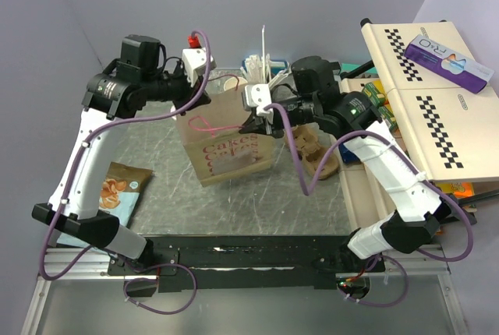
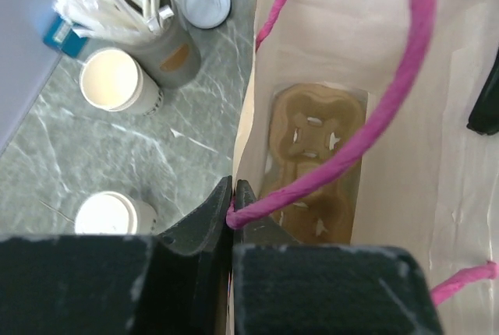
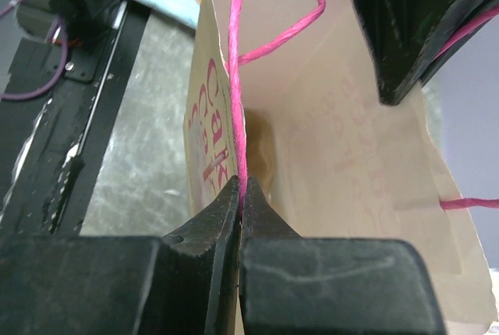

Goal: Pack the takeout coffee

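Near left of the table: snack packet [image 1: 117, 187], lying flat. Centre: paper bag [image 1: 226, 136] upright, mouth held apart by both arms. On the nearer side, right gripper [image 3: 240, 188] has its jaws fully closed, pinching the bag's rim together with a pink handle cord [image 3: 233, 78]. Across the mouth, left gripper [image 2: 232, 195] has its jaws likewise closed on the rim where the other cord meets it. Brown cardboard tray [image 2: 312, 109] lies flat on the bag's floor. Beyond the bag, on the table: takeout coffee cup [image 2: 115, 79], open, upright, outside the bag. Its white lid [image 2: 207, 1] lies apart, past the grey straw cup [image 2: 171, 51]. A second cup [image 2: 109, 214] stands beside the bag; lidded or not, unclear.
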Controlling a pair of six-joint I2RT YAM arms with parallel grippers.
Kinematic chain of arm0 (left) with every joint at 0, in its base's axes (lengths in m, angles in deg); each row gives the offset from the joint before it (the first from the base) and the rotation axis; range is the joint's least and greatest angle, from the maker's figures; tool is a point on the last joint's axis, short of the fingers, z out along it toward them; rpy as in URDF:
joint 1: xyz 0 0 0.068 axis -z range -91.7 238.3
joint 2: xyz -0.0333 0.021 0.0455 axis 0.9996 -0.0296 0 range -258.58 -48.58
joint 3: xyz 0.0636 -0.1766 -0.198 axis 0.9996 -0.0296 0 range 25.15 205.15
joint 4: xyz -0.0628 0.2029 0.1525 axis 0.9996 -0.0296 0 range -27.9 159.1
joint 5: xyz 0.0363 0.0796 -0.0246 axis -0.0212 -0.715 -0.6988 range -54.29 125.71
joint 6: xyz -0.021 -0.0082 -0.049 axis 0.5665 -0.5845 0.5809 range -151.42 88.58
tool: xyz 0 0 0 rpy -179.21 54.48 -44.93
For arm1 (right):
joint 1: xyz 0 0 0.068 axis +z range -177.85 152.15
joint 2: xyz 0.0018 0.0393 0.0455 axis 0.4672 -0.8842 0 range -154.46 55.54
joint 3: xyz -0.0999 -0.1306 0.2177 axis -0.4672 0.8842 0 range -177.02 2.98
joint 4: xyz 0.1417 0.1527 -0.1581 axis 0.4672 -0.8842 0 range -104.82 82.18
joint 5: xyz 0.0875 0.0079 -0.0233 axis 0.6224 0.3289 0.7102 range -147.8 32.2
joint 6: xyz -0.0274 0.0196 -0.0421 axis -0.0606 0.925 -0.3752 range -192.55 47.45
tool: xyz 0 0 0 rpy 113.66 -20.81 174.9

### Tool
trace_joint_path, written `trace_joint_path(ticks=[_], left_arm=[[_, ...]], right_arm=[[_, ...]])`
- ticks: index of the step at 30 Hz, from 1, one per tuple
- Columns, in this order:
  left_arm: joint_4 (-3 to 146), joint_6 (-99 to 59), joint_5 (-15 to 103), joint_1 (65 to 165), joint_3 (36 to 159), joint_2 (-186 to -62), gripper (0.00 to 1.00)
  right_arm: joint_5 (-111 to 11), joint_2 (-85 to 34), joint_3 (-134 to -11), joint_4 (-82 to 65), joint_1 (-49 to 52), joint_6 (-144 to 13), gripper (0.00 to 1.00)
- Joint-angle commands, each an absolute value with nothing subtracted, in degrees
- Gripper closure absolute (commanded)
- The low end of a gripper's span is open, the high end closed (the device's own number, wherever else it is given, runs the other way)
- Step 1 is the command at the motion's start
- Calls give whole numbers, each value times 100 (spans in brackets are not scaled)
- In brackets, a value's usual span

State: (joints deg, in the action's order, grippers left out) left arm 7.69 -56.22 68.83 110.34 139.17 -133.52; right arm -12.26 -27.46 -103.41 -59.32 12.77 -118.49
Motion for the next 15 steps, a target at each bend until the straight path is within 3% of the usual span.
trace_joint_path(ticks=[1, 3, 4, 5, 6, 7, 8, 10, 15], left_arm=[[1126, -5673, 6743, 11019, 13318, -13076, 91], [1275, -5664, 6770, 11019, 12976, -13040, 77], [1372, -5647, 6718, 11019, 12878, -13040, 42], [1469, -5525, 6621, 11019, 12764, -13058, 31], [1565, -5472, 6542, 11010, 12624, -13075, 25], [1705, -5454, 6437, 10992, 12605, -13076, 1], [1776, -5384, 6401, 10984, 12614, -13084, 1], [1917, -5313, 6348, 10966, 12780, -13102, 1], [2129, -5120, 6409, 10948, 13027, -13006, 1]], right_arm=[[-1192, -2418, -9838, -5616, 1266, -11686, 100], [-1200, -2435, -9696, -5554, 1249, -11632, 100], [-1235, -2453, -9599, -5571, 1249, -11598, 93], [-1270, -2531, -9607, -5606, 1249, -11606, 69], [-1332, -2558, -9633, -5650, 1240, -11589, 60], [-1350, -2584, -9712, -5685, 1232, -11562, 52], [-1376, -2585, -9765, -5729, 1223, -11553, 32], [-1411, -2541, -9905, -5712, 1153, -11466, 20], [-1315, -2383, -10152, -5554, 1003, -11123, 13]])
